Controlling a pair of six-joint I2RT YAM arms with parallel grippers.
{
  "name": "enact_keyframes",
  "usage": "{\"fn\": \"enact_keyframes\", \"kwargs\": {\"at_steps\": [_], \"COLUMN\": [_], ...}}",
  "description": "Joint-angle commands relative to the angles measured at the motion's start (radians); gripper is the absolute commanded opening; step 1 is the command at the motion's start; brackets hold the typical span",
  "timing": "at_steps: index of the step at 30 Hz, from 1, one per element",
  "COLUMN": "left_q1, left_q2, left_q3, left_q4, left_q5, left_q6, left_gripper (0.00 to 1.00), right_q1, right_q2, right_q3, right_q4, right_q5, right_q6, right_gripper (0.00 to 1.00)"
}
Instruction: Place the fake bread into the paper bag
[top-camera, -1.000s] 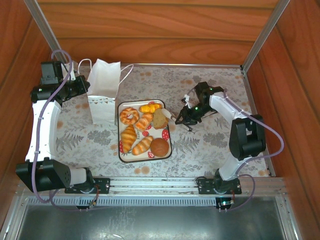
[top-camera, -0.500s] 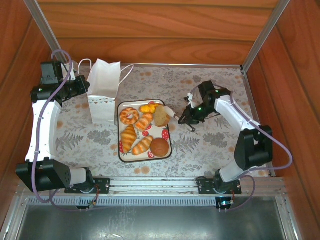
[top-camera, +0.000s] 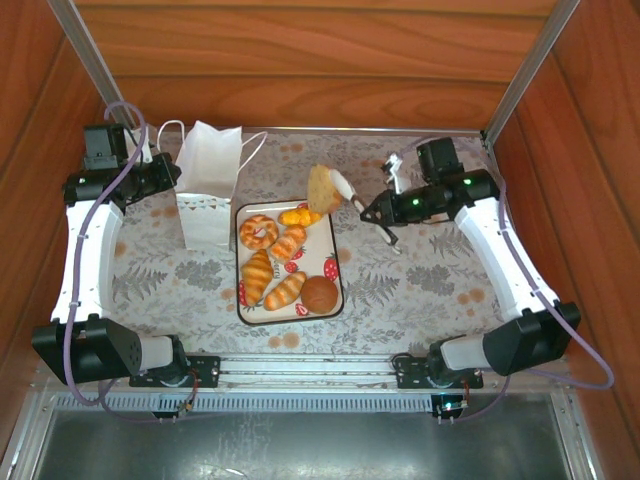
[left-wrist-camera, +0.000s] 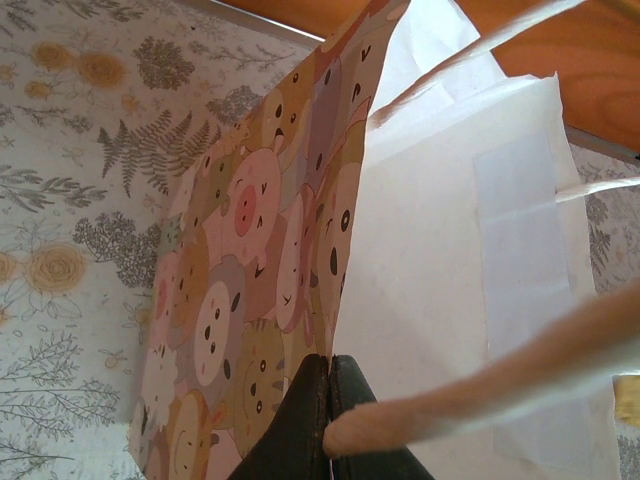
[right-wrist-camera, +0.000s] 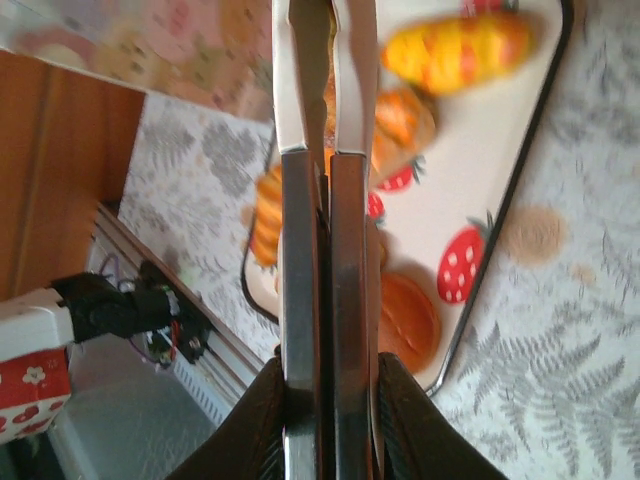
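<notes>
Now: right pincer (top-camera: 347, 192) clenched on tongs gripping brown slice (top-camera: 322, 187), aloft over far edge of tray (top-camera: 343, 270); paper bag (top-camera: 208, 190) lies leftward, near far-left corner of desk (top-camera: 420, 290), left pincer (top-camera: 170, 172) pinching its rim.

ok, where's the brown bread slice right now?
In the top view, the brown slice is pinched in the tongs held by the right gripper, just past the far right corner of the tray and to the right of the paper bag.

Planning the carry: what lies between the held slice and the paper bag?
Only bare floral tablecloth between slice and paper bag, top external view; tray edge just nearer.
</notes>
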Motion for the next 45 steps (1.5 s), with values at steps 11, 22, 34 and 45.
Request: {"fn": "enact_keyframes", "kwargs": {"at_steps": [11,22,34,45], "left_q1": [-0.005,-0.005,-0.008,-0.01], "left_q2": [-0.005,0.001,0.015,0.021], "left_q3": [-0.005,-0.007,-0.012,-0.017], "left_q4": [0.031,0.039,0.05,0.057], "left_q5": [0.003,0.007,0.007,0.009], "left_q6": [-0.008,-0.012,-0.019,-0.017], "left_gripper": [0.0,0.0,0.0,0.0], "right_q1": [0.135,0.319,0.416,0.458], "right_q2": [0.104,0.36,0.589,0.687], "right_q3": [0.459,0.74,0.939,0.945], "right_q4": [0.111,0.164,0.056,0.023], "right_q5": [0.025,0.084,0.18,0.16], "right_q6": [0.034,0.035,0.027,0.046], "right_gripper": [0.11,0.1,0.1,0.1]}}
